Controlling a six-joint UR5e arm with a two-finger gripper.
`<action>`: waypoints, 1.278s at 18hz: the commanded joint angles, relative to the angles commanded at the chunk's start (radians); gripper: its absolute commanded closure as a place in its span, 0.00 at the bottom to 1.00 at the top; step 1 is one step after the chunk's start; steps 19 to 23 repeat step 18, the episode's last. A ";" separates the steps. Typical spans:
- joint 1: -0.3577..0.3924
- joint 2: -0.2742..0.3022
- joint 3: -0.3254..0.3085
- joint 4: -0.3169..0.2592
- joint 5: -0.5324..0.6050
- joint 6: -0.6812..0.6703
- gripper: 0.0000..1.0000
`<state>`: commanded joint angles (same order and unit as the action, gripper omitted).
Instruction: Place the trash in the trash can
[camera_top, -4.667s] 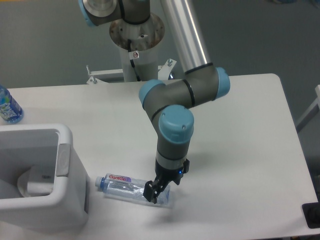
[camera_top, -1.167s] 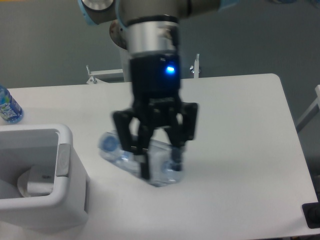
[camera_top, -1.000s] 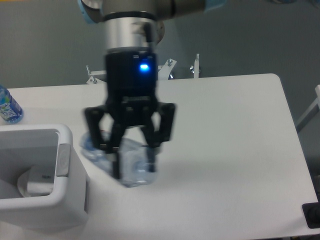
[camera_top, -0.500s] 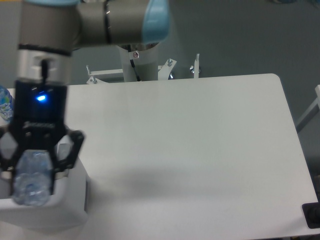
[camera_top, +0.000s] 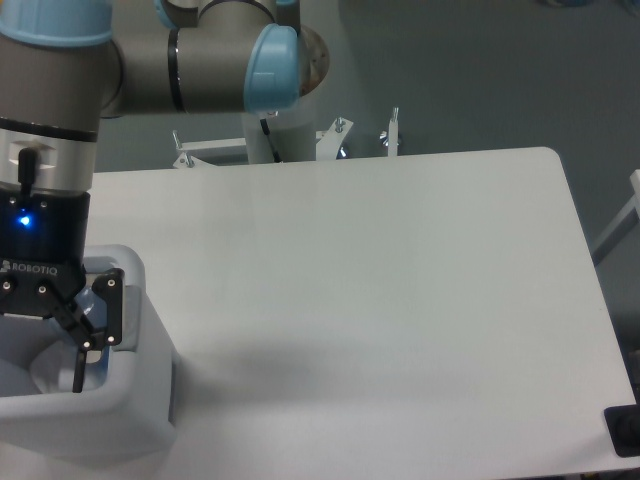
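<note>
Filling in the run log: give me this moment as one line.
end effector: over white boxy plastic bin, fingers spread | bottle: partly visible inside the bin | white table: no trash visible

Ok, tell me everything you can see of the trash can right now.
The trash can is a white, boxy plastic bin with a thick rounded rim, standing upright at the table's front-left corner, partly cut off by the frame. The hand hangs over its opening, hiding most of the inside and the rim panel. Contact between them cannot be told.
</note>
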<state>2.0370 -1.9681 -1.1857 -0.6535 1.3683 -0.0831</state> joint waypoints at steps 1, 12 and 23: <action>0.034 0.009 -0.005 0.000 0.000 0.017 0.00; 0.266 0.169 -0.119 -0.093 0.046 0.443 0.00; 0.287 0.230 -0.199 -0.212 0.193 0.750 0.00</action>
